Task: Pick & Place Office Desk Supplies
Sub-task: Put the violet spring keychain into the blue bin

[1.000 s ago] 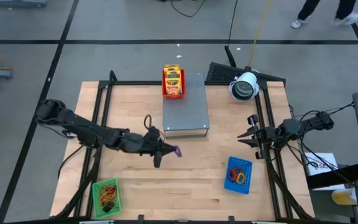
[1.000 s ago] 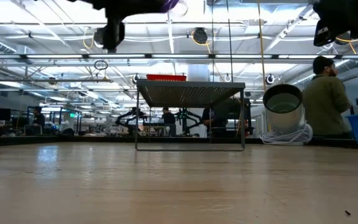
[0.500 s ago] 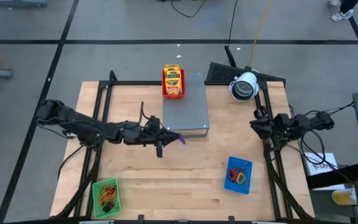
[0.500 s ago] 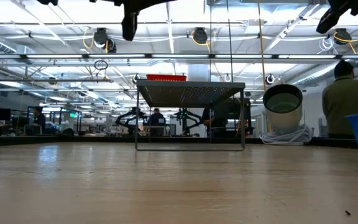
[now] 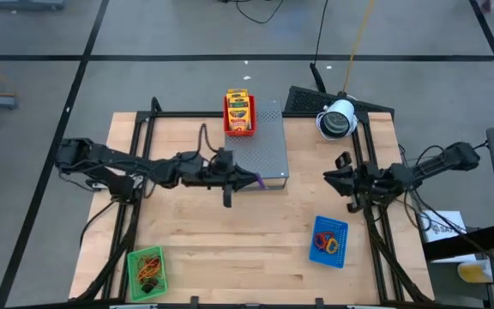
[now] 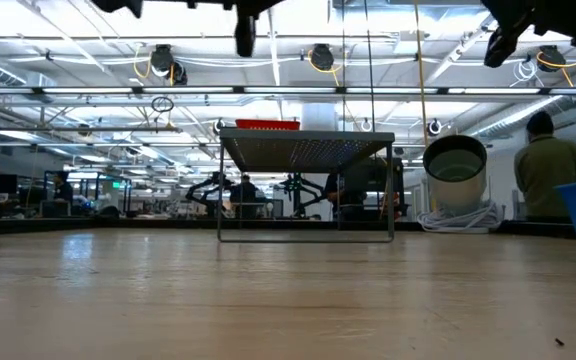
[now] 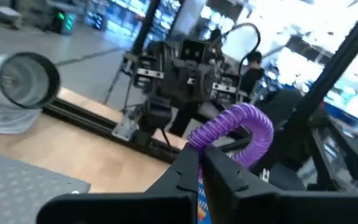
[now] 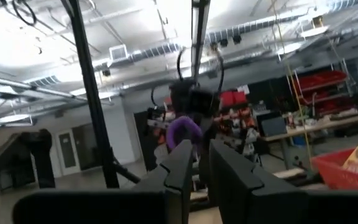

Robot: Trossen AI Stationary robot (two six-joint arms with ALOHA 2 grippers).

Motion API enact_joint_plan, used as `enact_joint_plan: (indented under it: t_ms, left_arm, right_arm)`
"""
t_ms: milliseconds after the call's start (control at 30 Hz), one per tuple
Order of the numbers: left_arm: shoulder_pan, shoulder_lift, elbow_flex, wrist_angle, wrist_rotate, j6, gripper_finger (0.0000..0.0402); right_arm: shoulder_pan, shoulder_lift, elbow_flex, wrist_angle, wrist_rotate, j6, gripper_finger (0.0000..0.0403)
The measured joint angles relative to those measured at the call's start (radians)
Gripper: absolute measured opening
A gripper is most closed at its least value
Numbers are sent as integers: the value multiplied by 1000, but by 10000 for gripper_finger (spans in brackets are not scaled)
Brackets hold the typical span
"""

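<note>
A purple rubber-band loop [image 7: 248, 122] is held in my shut left gripper [image 5: 253, 181], which hangs high over the near edge of the grey perforated box [image 5: 256, 144] and points level toward the table's right. The same loop shows small and distant in the right wrist view [image 8: 181, 131]. My right gripper [image 5: 328, 178] is raised near the table's right rail and faces the left arm. Its fingers [image 8: 185, 163] stand a narrow gap apart with nothing between them. Yellow-and-green crayon packets [image 5: 239, 106] stand in the red tray on the box's far end. My left gripper pinches the purple loop's lower end [image 7: 197, 140] between its two fingertips. The fingers lie level and come from the table's left. The loop arches up beyond the tips, lifted clear of the box and the table.
A blue tray [image 5: 328, 241] with rubber bands lies at the near right, and a green tray [image 5: 147, 268] with bands at the near left. A white roll [image 5: 339, 118] stands at the far right corner. A person [image 6: 553, 165] stands beyond the table.
My left gripper has carried the purple loop up and toward the table's right and far side, from bare table to the box's near edge, rolling as it went. My right gripper has swung back toward the right rail, then out toward the middle, tipping upward.
</note>
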Motion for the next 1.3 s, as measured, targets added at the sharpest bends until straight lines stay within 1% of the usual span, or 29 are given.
enact_joint_plan:
  t_ms: [100,167,267,367,467,600,667,767,900,1100,1300]
  left_arm:
    - [20,61,72,-26,65,14,14]
    - [28,104,121,-28,95,25,13]
    - [37,163,187,-30,96,39,5]
    - [45,208,236,-33,90,43,10]
    - [52,237,265,-39,89,43,16]
    - [52,253,296,-35,86,44,6]
    - [50,253,302,-30,82,55,5]
    - [51,253,303,-7,78,58,15]
    - [51,253,303,16,62,59,20]
    - [51,253,303,23,60,84,5]
    - [49,253,303,26,60,78,22]
  right_arm:
    - [-14,126,25,67,0,25,45]
    - [-22,198,51,75,-1,27,45]
    - [-28,285,98,74,-23,-12,47]
    - [-28,342,143,81,-29,-43,63]
    - [-29,372,169,79,-26,-41,93]
    - [-32,389,184,82,-27,-21,132]
    - [-33,393,183,88,-26,-21,148]
    - [-33,401,183,100,-27,-25,164]
    - [-34,422,183,119,-27,-22,175]
    - [-34,462,183,146,-27,-6,173]
    - [-34,504,183,224,-25,-27,170]
